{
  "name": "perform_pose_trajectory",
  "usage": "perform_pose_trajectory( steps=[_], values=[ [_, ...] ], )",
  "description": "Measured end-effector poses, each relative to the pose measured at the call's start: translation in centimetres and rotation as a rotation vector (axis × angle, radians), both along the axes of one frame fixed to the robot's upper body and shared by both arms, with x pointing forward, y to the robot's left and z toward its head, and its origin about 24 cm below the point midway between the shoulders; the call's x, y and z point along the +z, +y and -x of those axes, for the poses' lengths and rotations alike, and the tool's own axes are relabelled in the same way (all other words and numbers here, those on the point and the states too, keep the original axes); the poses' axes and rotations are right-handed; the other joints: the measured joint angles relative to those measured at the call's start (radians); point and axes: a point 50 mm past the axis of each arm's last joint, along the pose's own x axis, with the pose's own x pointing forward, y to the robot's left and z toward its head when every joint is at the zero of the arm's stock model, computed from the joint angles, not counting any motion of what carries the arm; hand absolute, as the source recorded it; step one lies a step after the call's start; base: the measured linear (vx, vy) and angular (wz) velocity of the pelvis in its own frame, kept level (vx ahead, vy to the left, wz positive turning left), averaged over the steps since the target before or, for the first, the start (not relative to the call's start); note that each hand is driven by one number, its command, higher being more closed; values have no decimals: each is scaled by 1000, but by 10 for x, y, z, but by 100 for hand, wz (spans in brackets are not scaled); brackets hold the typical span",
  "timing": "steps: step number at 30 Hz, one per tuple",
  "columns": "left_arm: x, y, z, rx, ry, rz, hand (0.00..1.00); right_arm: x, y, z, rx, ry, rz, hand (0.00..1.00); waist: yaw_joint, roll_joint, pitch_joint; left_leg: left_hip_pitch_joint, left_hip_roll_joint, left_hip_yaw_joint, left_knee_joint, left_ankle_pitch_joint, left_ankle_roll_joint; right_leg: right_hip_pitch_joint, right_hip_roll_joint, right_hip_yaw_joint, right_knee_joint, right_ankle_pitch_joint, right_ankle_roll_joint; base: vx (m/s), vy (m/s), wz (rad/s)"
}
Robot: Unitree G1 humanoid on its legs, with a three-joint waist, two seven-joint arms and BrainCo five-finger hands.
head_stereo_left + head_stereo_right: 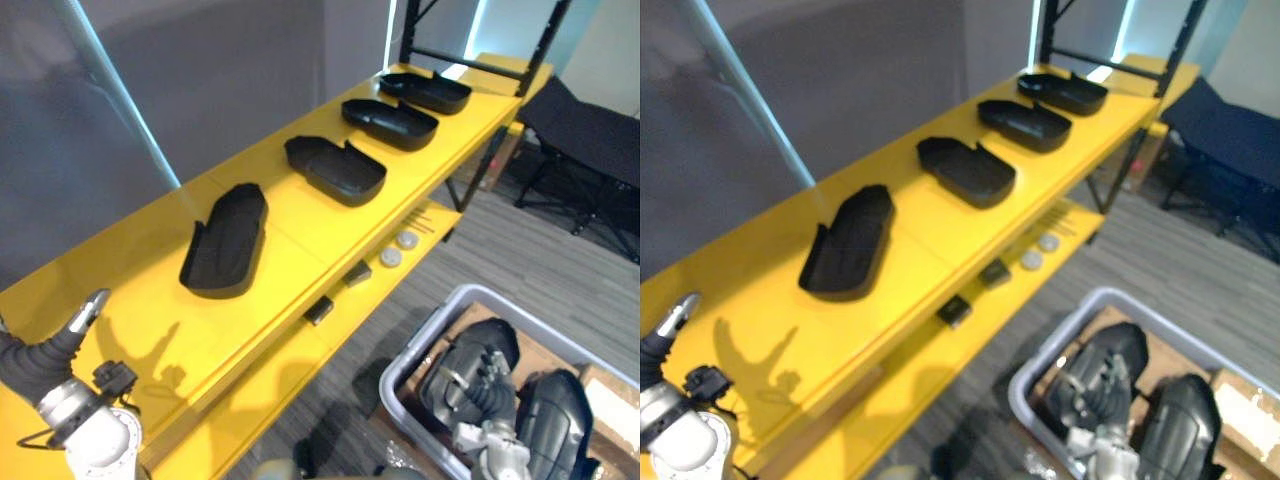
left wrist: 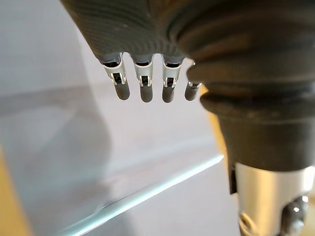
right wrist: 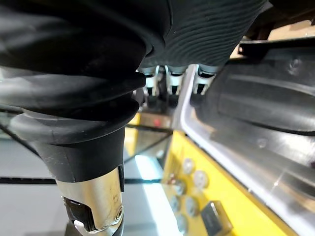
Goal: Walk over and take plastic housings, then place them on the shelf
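Four housings (image 1: 225, 240) on shelf (image 1: 292, 208); wrist view: left robot hand (image 2: 129, 30) straight-fingered.

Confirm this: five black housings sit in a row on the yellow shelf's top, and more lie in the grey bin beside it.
Wrong on the count: four black housings, not five, sit in a row on the yellow shelf's top, as the left eye view shows. More do lie in the grey bin.

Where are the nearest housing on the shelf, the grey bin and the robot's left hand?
nearest housing (image 1: 225, 245): left eye view, its hollow middle.
grey bin (image 1: 420, 337): left eye view, its left rim.
left hand (image 2: 145, 86): left wrist view, a straight finger.
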Motion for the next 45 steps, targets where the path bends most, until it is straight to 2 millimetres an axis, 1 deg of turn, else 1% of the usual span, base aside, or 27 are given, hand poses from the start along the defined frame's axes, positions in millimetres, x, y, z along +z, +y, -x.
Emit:
perform_pose_trajectory(
  steps=[4,5,8,10,11,12,14,15,17,19,21,22,24,26,28,29,31,33,34,37,39,42,44,45],
  values=[
    [-23,15,-18,-112,190,56,0,3,-8,-5,15,4,39,0,-5,1,-1,6,2,15,-16,13,2,-13,1,12,9,3,2,5,-16,-9],
    [-25,17,-20,-135,210,68,0,5,-9,-7,23,2,49,0,-6,0,0,8,2,17,-18,13,2,-12,0,15,9,3,2,20,-4,-11],
    [-37,26,-32,-216,298,114,0,14,-19,-17,39,-29,102,0,-9,-2,-1,21,1,28,-29,14,3,-12,0,31,11,4,3,16,3,-12],
    [-44,32,-40,-252,340,145,0,23,-24,-27,25,-75,161,0,-23,-2,0,21,1,30,-31,15,4,-13,0,33,10,7,4,-4,-2,-3],
    [-49,33,-43,-278,343,193,0,32,-26,-33,5,-126,192,0,-25,-2,0,23,1,38,-32,15,4,-14,0,39,10,8,5,-8,-2,-10],
    [-51,33,-45,-287,350,203,0,36,-27,-35,-5,-149,200,0,-25,-2,0,24,2,42,-32,15,4,-16,0,42,11,8,5,-11,-2,-17],
    [-62,35,-49,-315,376,269,0,52,-31,-43,-36,-234,224,0,-28,1,1,25,3,52,-33,15,4,-21,1,56,13,11,6,-10,-1,-15],
    [-64,35,-49,-319,381,279,0,55,-32,-43,-37,-244,229,0,-29,2,2,25,3,53,-33,15,4,-22,1,57,13,11,6,-11,1,-8],
    [-80,32,-54,-365,421,358,0,67,-35,-46,-30,-293,261,0,-30,3,5,27,2,57,-33,15,4,-23,0,60,18,11,7,-11,1,-5],
    [-87,30,-54,-388,429,399,0,73,-34,-51,-11,-322,279,0,-33,-1,13,33,4,63,-34,15,4,-23,1,66,22,11,6,-18,-8,-9],
    [-85,30,-57,-394,407,412,0,79,-34,-52,9,-340,299,0,-31,6,19,36,4,69,-35,14,4,-25,1,70,27,10,6,-27,-10,-9],
    [-87,29,-58,-392,417,392,0,84,-33,-54,30,-357,318,0,-32,15,27,36,4,73,-35,15,4,-29,0,74,29,10,6,-26,0,-7],
    [-87,26,-60,-394,431,330,0,86,-33,-57,48,-364,324,0,-34,21,37,36,4,75,-36,15,4,-32,0,77,32,10,6,-15,1,-3],
    [-76,25,-64,-368,418,205,0,87,-32,-58,62,-366,321,0,-38,19,49,36,5,75,-36,15,5,-34,1,77,34,10,6,0,0,0],
    [-47,25,-69,-340,398,-67,0,86,-32,-57,68,-361,320,0,-45,13,53,35,6,75,-36,15,5,-36,2,79,35,10,6,0,0,0],
    [-38,23,-70,-336,383,-140,0,86,-33,-57,69,-359,320,0,-46,13,53,35,5,76,-36,15,5,-36,1,80,35,10,6,33,-14,-4],
    [-6,18,-73,-307,291,-345,0,85,-33,-56,75,-353,312,0,-54,13,54,35,3,78,-36,15,5,-36,0,83,35,10,6,41,-5,-3],
    [7,15,-72,-228,244,-470,0,81,-34,-52,78,-336,303,0,-56,14,54,35,3,79,-37,15,5,-35,0,84,39,10,6,42,-11,-1],
    [10,14,-71,-183,225,-522,0,78,-34,-49,78,-322,301,0,-56,15,54,35,4,79,-37,15,5,-35,1,84,39,10,6,0,0,0],
    [7,12,-66,-105,218,-627,0,73,-34,-45,78,-299,279,0,-56,15,54,36,6,78,-37,15,5,-35,2,83,39,10,6,0,0,0],
    [4,7,-64,-106,234,-693,0,70,-34,-43,78,-287,277,0,-56,15,54,38,6,78,-37,15,5,-35,2,83,39,10,6,0,0,0],
    [-1,0,-65,-202,285,-742,0,68,-32,-42,96,-272,276,0,-55,17,53,39,5,79,-38,15,5,-36,1,84,36,9,6,-24,-5,-1],
    [-6,-3,-64,-299,383,-763,0,65,-28,-40,120,-257,274,0,-55,19,52,42,5,80,-38,15,5,-35,1,84,38,9,6,-18,-5,-1],
    [-8,-3,-63,-321,409,-764,0,64,-29,-40,121,-252,275,0,-55,20,51,42,5,80,-38,15,5,-35,1,84,38,9,6,0,0,0]
  ],
)
